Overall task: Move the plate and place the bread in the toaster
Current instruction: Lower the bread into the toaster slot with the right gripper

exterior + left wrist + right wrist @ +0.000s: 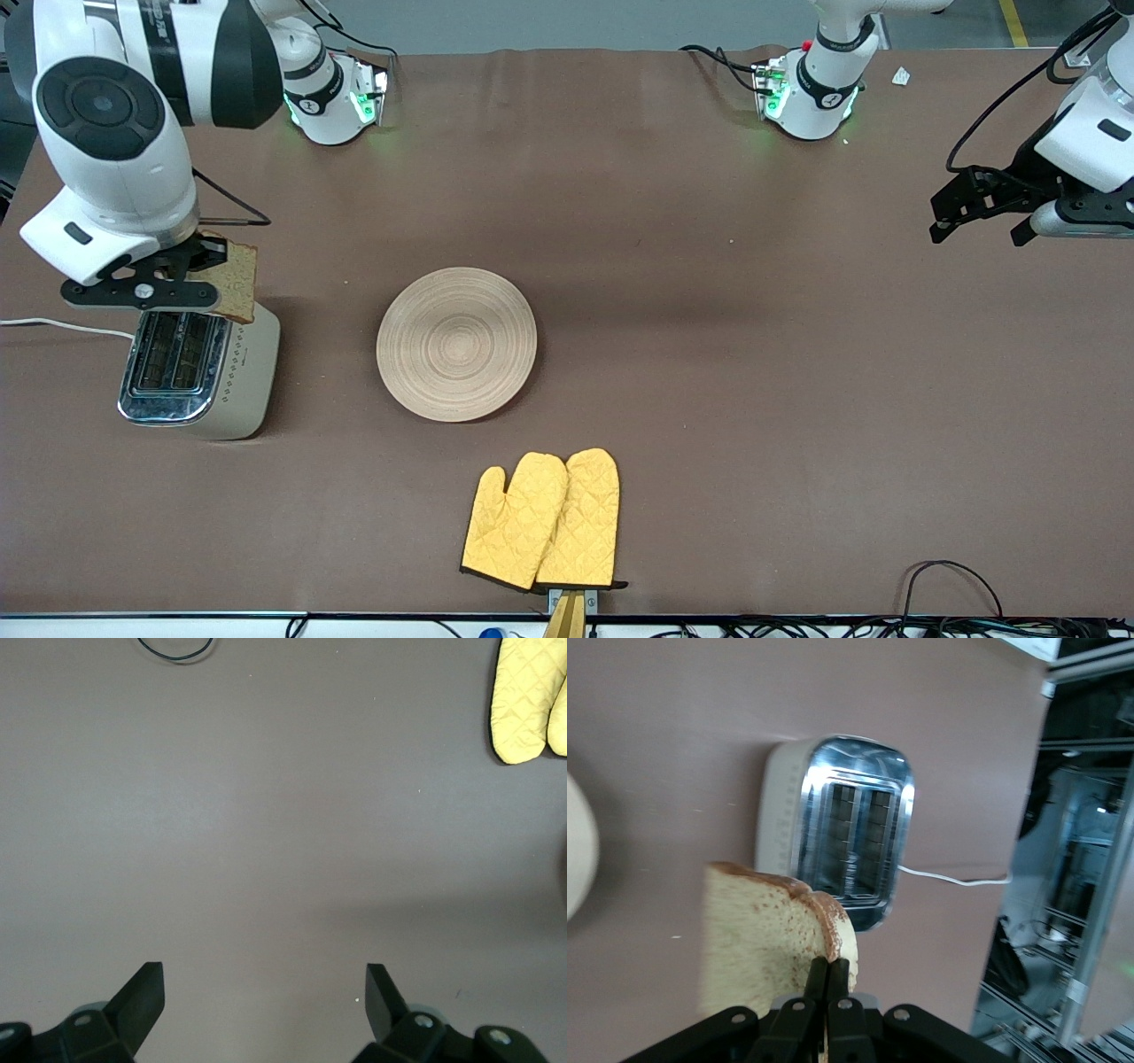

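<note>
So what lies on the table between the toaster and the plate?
Nothing: bare brown table separates the toaster from the plate, as the front view shows.

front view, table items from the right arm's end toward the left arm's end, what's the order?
Beige two-slot toaster with chrome top → round light tan wooden plate → pair of yellow quilted oven mitts, which lie nearer the camera than the plate.

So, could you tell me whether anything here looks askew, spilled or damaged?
Nothing stands out. The square brown bread slice is pinched in the right gripper over the beige chrome-topped toaster; the round wooden plate lies flat and bare.
</note>
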Robot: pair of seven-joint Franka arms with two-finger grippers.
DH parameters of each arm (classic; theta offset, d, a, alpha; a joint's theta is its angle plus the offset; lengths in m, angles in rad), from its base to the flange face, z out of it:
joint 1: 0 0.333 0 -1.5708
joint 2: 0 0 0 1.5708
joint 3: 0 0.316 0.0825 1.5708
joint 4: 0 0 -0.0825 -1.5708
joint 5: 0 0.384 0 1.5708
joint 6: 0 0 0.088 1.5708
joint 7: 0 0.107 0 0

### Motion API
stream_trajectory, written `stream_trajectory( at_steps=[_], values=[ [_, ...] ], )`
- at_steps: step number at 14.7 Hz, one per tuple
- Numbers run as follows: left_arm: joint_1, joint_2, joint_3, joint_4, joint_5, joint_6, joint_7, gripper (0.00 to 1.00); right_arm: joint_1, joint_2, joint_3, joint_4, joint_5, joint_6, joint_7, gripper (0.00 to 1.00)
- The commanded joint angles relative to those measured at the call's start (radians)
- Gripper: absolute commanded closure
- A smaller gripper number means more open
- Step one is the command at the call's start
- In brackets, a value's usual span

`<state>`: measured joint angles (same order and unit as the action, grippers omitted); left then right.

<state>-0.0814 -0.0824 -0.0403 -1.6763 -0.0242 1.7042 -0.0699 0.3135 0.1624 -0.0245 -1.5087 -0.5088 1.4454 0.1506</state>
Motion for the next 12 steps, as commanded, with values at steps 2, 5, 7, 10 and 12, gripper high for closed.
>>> stream_trajectory(
  at_steps=[2,5,7,10,12],
  values=[
    [0.003,0.006,0.002,0.013,0.000,0.002,0.018,0.00,-0.040,0.023,0.008,0.019,-0.150,-0.033,-0.091,1.00],
    [0.003,0.004,0.002,0.013,0.000,0.002,0.016,0.00,-0.077,0.025,0.008,0.019,-0.166,-0.033,-0.114,1.00],
    [0.003,0.006,0.002,0.013,0.000,0.002,0.016,0.00,-0.099,0.038,0.008,0.019,-0.197,-0.031,-0.149,1.00],
    [0.003,0.006,0.002,0.013,0.000,0.002,0.016,0.00,-0.113,0.069,0.008,0.018,-0.238,-0.025,-0.149,1.00],
    [0.003,0.004,0.002,0.013,0.000,0.002,0.016,0.00,-0.119,0.094,0.008,0.015,-0.241,-0.022,-0.148,1.00]
  ],
)
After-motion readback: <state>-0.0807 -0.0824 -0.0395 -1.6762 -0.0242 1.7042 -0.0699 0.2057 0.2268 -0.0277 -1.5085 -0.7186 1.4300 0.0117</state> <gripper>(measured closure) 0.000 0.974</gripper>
